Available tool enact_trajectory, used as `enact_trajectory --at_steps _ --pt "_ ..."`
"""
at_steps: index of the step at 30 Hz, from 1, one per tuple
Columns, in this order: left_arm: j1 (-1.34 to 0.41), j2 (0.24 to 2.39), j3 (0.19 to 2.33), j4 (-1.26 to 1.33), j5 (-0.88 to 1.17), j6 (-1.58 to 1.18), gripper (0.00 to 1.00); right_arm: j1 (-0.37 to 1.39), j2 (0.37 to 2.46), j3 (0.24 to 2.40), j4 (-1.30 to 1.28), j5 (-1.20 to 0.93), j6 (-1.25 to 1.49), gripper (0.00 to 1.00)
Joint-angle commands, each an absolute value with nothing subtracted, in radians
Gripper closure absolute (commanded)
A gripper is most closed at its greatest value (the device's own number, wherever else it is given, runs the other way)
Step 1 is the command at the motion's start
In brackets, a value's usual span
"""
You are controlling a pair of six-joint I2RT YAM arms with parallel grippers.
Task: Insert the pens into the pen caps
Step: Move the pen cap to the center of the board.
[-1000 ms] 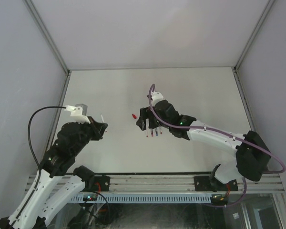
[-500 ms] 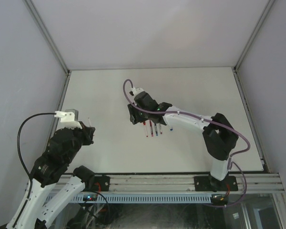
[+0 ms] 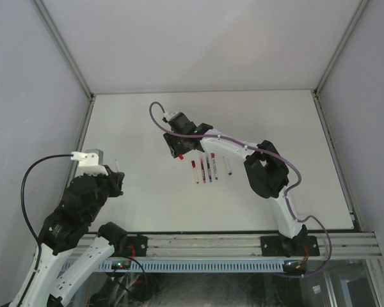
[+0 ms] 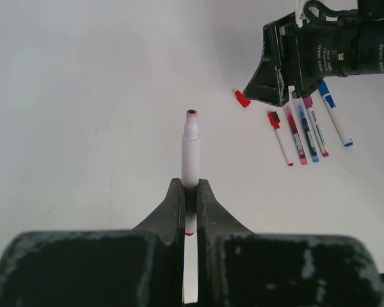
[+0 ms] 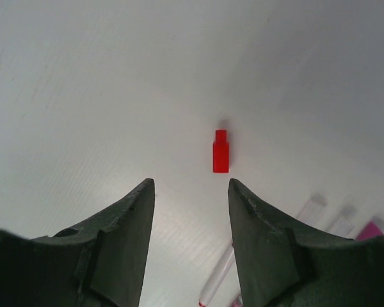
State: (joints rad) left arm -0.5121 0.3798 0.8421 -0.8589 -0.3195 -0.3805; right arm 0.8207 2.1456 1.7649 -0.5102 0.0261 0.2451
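Note:
My left gripper [image 4: 191,192] is shut on a white pen [image 4: 191,150] whose bare red tip points away from me; it hangs over the table's left side [image 3: 117,173]. A small red pen cap [image 5: 221,152] lies flat on the white table, just ahead of my right gripper [image 5: 191,182], which is open with nothing between its fingers. From above, that cap [image 3: 180,156] peeks out at the right gripper's [image 3: 176,148] near edge. Several capped pens [image 3: 208,167] in red, magenta and blue lie side by side to the right of the cap.
The right arm [image 3: 243,150] stretches leftward above the row of pens [image 4: 307,125], with its purple cable [image 3: 155,112] looping beside it. Grey walls [image 3: 38,96] close in the white table [image 3: 275,121] on three sides. A metal rail [image 3: 205,246] runs along the near edge.
The right arm has swung left and farther out, past the pen row to the red cap, and its jaws have narrowed. The left arm has drawn back to the left with its pen.

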Motion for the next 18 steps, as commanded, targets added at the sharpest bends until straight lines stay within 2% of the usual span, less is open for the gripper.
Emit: enact_trajectory --at_steps 1,18 --pt "-0.511 0.353 0.864 -0.820 -0.377 -0.363 1.00 0.798 2.200 1.876 -0.566 0.012 0.190 0.52" --pt "-0.511 0.347 0.854 -0.816 -0.396 -0.367 1.00 0.779 2.347 2.011 -0.635 -0.010 0.166 0.60"
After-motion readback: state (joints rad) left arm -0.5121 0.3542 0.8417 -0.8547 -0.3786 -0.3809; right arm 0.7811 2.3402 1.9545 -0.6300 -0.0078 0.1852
